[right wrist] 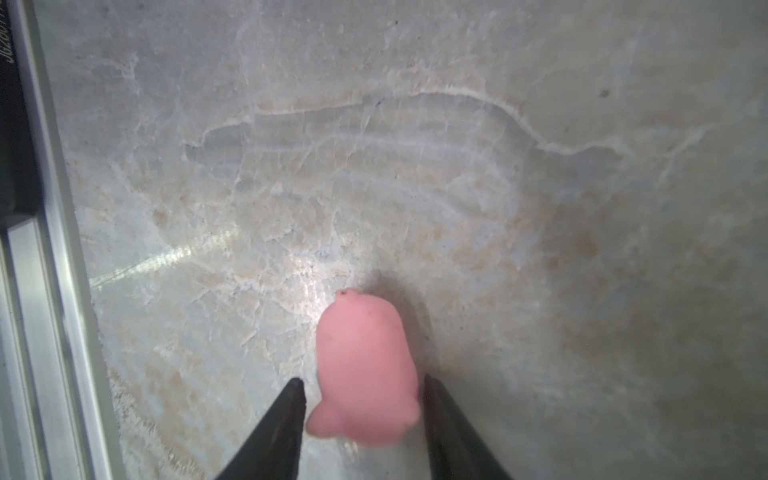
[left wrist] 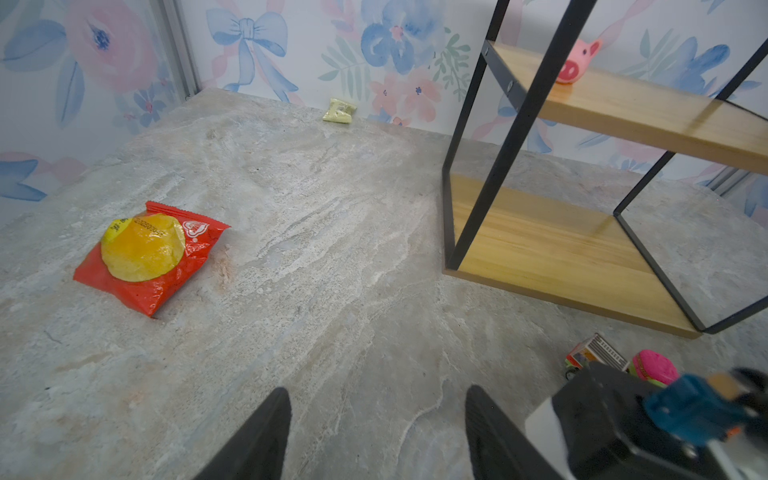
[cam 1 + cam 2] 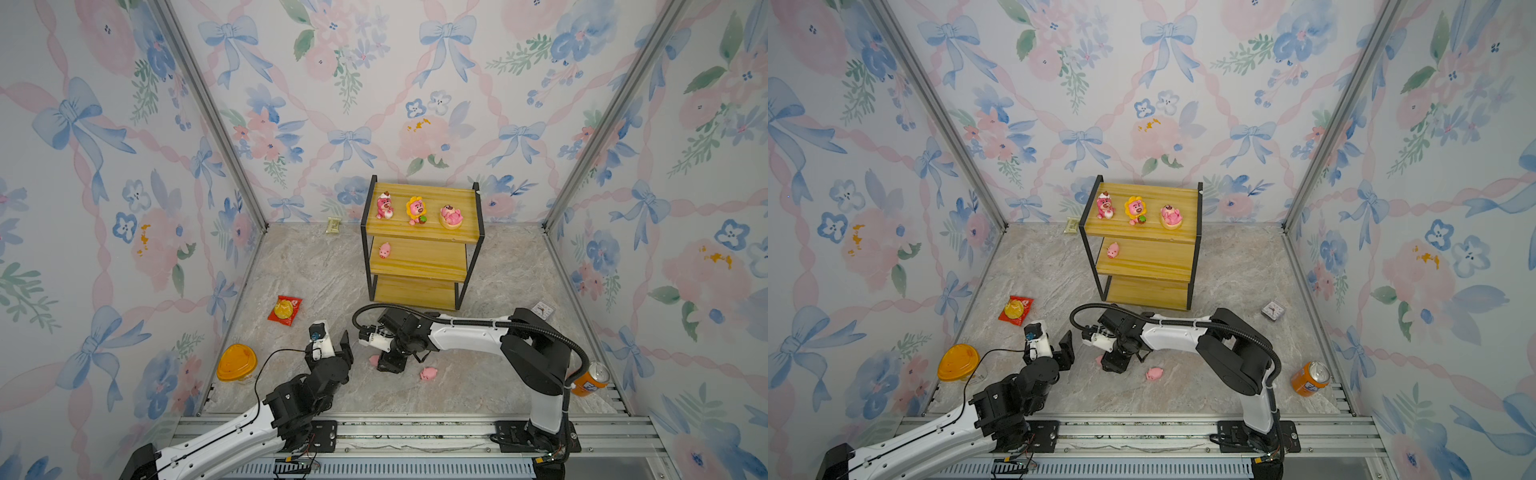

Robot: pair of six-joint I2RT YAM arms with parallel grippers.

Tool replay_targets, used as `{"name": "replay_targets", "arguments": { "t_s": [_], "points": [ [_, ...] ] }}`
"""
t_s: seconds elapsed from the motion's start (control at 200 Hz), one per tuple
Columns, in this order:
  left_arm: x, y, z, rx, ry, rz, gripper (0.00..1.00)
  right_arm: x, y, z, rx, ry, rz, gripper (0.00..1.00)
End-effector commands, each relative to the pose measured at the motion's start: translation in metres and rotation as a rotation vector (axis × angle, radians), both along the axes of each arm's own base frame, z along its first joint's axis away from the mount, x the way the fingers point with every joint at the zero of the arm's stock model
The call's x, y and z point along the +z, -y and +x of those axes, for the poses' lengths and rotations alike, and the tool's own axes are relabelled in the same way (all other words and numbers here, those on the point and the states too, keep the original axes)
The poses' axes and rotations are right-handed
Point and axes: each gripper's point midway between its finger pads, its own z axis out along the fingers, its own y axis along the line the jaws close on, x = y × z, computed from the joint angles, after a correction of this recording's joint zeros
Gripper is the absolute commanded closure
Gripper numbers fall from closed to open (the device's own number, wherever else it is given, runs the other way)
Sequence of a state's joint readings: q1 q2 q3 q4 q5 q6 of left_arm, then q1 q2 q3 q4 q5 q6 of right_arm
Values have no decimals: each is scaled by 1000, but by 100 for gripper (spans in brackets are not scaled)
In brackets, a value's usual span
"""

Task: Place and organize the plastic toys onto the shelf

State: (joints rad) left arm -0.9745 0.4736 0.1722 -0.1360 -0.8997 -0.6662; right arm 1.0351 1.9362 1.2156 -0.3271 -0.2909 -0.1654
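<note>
In a top view, the left claw [image 3: 332, 337] hangs low and left of the middle. Its two fingers are spread wide and hold nothing. I think it is parked there to leave room for the other arm.

Just right of it, a small pink plastic pig [image 3: 373, 360] lies on the grey stone-look table [image 3: 498, 270], low in the middle of the frame. The right claw [image 3: 384, 363] is down over it. In the right wrist view the claw's black fingers [image 1: 282, 419] stand narrow, one on each side of the pig [image 1: 365, 365], but not yet squeezing it. The pig's long side runs up and down that frame. Its thin end points to the top, away from the claw. I cannot tell if that end is nose or tail. The fingers cross its short side, likely because that is the easy way to pinch it.

A second pink pig [image 3: 428, 373] lies a bit further right.

Up in the middle stands the tall shelf of yellow wooden boards in a thin black frame [image 3: 419, 266]. Three pink bear toys [image 3: 415, 211] sit in a row on top. A third pink pig [image 3: 384, 250] sits at the left end of the middle board, which I think leaves room for two more.
</note>
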Motion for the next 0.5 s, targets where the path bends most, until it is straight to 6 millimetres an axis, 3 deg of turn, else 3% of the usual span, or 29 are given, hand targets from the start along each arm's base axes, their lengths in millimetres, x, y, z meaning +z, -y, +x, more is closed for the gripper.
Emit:
{"name": "replay_targets", "arguments": {
  "t_s": [0.0,0.265,0.495],
  "points": [
    [1,-1,1,1,7,-3,33,1,-8,2,6,-6,17,53],
    [2,-1,1,0,9,-6,33,1,-2,2,-38,-35,15,67],
    [2,0,1,-2,7,-7,33,3,4,1,-71,-53,23,71]
  ]
}}
